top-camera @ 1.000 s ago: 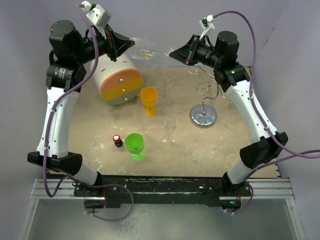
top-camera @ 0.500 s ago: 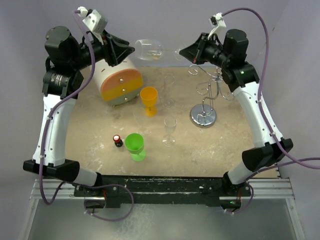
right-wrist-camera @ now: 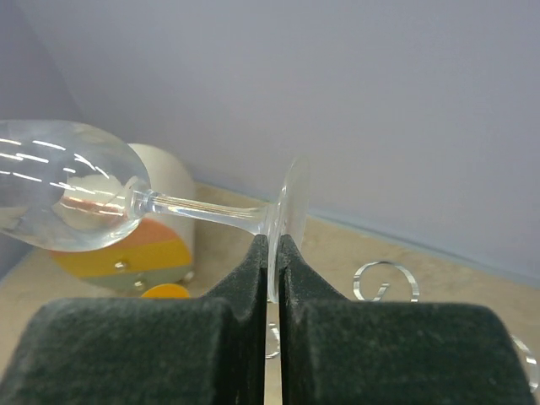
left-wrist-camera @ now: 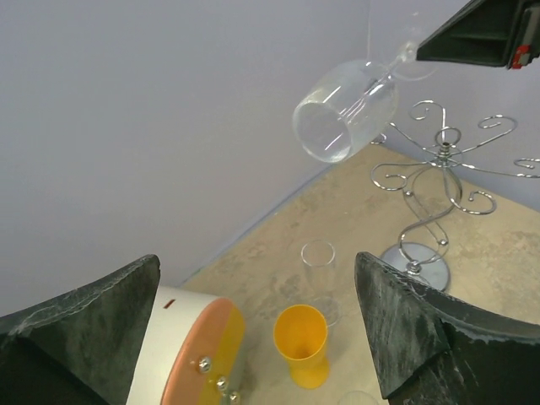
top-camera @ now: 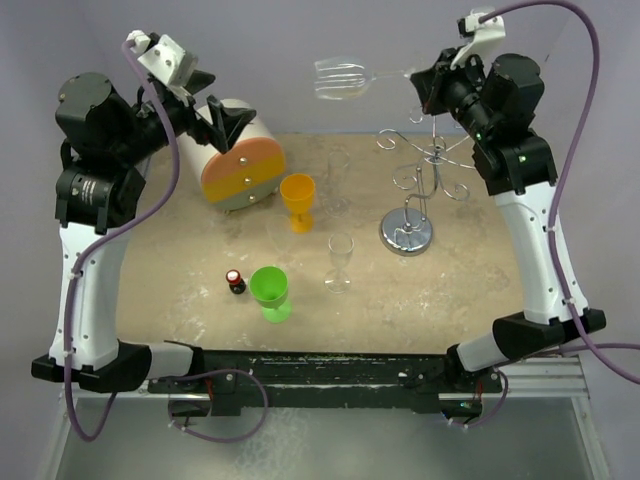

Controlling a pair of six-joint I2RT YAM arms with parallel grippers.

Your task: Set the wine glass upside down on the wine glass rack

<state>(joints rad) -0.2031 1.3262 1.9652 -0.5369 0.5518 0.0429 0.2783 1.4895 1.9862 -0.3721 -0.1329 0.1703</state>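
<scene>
At the upper left of the top view, the left claw (top-camera: 215, 102) is seen with its jaws wide apart and nothing between them, well apart from the glass. Toward the upper middle, the wine glass (top-camera: 338, 79) is held in the air above the far edge of the bench (top-camera: 190, 250). It lies nearly horizontal, with its long axis running left to right across the frame, the open mouth pointed left and the foot pointed right. At the upper right, the right claw (top-camera: 422, 86) is clamped on the thin edge of the foot (right-wrist-camera: 291, 198) alone. The glass is judged light, rigid, slick and easily broken. A pinch on the foot's edge is judged prone to pivoting, and the stem (right-wrist-camera: 202, 211) would be the steadier hold. Below the right claw, the wine glass rack (top-camera: 418, 180) stands upright on the bench, with nothing hung on its looped arms.
</scene>
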